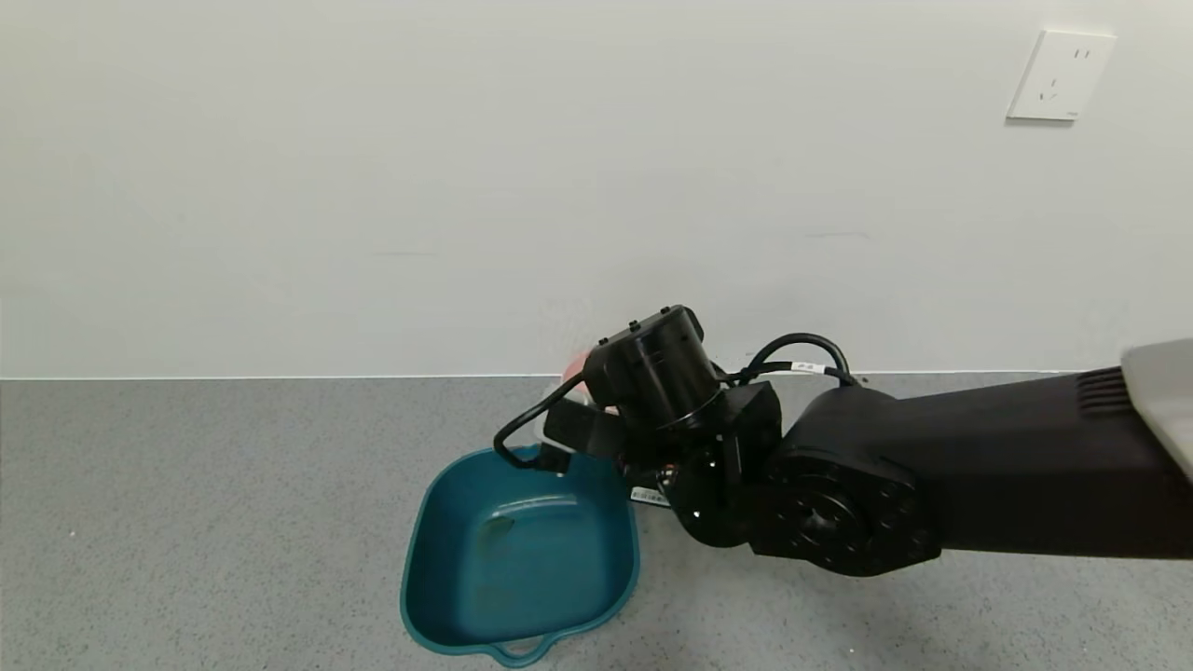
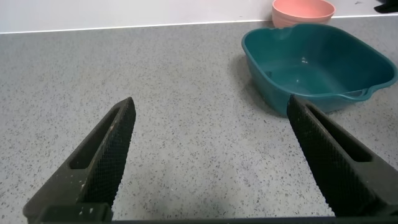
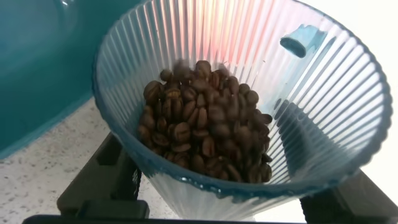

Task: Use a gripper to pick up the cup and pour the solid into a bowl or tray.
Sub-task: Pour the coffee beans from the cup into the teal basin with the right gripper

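My right gripper [image 3: 230,186] is shut on the ribbed translucent blue-green cup [image 3: 249,74], with the whole cup between the fingers. Many dark brown beans [image 3: 205,137] lie inside the cup. In the head view the right wrist [image 1: 652,368] is at the far rim of the deep teal tub [image 1: 415,550] and hides the cup. The tub's wall also shows beside the cup in the right wrist view [image 3: 37,74]. My left gripper [image 2: 211,102] is open and empty, well above the speckled counter, with the tub [image 2: 311,62] ahead of it.
A round pink bowl [image 2: 303,11] stands just behind the tub against the white wall; a sliver of it shows behind the right wrist in the head view [image 1: 576,363]. The grey speckled counter [image 1: 186,513] spreads out to the left of the tub.
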